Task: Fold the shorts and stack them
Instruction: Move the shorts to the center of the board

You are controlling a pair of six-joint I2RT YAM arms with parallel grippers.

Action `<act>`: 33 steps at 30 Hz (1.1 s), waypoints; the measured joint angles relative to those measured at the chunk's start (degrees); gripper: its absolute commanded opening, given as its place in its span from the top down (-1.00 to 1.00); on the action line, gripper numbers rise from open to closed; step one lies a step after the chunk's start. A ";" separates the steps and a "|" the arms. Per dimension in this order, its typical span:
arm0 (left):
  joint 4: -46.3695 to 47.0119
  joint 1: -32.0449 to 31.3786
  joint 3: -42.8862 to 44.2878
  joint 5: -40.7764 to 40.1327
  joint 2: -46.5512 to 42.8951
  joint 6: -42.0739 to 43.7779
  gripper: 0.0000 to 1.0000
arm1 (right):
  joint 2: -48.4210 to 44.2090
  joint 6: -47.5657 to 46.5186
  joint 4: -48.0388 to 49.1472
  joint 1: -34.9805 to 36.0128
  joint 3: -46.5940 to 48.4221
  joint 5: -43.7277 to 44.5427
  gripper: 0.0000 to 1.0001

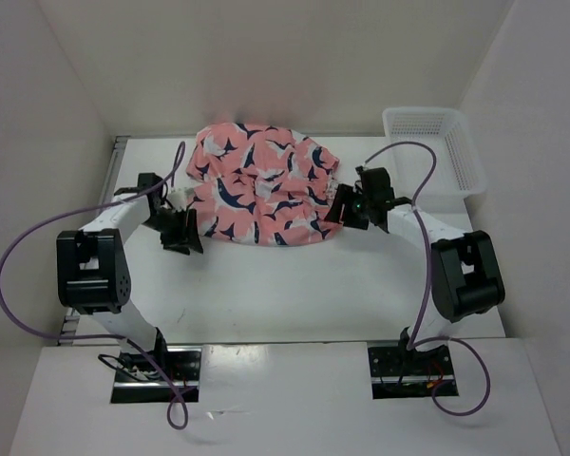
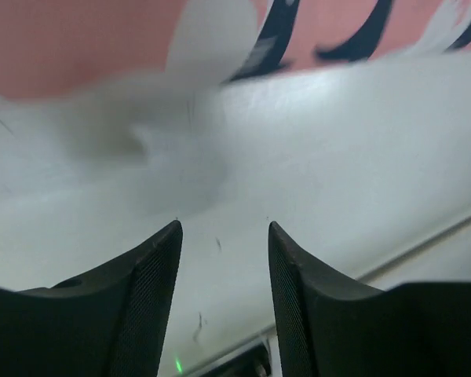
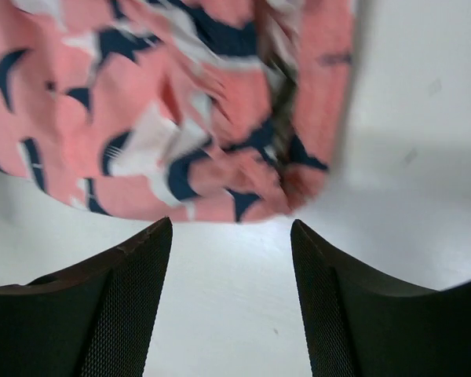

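A white plastic mesh basket [image 1: 435, 147] stands well to the right of the crumpled coral-pink fabric shorts with navy and white whale shapes [image 1: 261, 185]. The left gripper [image 1: 183, 233] sits just left of the shorts and the right gripper [image 1: 347, 207] just right, both with jaws parted and empty. The shorts lie on a white table [image 1: 294, 285] enclosed by plain white walls [image 1: 266, 57].

White arms [image 1: 123, 218], black joints [image 1: 93, 271], purple cables [image 1: 427, 285].

Seen blurred and cropped at 12 o'clock in both wrist views: the shorts [image 3: 180, 118]; print detail unreadable there
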 measured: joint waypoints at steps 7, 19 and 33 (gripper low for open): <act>0.81 1.62 -0.39 -2.10 -0.33 0.00 -0.30 | -2.73 3.28 0.07 0.00 -3.26 5.38 -0.33; 12.50 6.08 8.96 -11.93 8.98 0.02 -0.44 | 8.22 9.81 0.07 0.00 1.22 10.38 -0.33; 12.72 5.66 8.70 -10.34 15.63 0.22 0.81 | 13.90 13.42 -0.68 0.00 4.11 6.36 1.00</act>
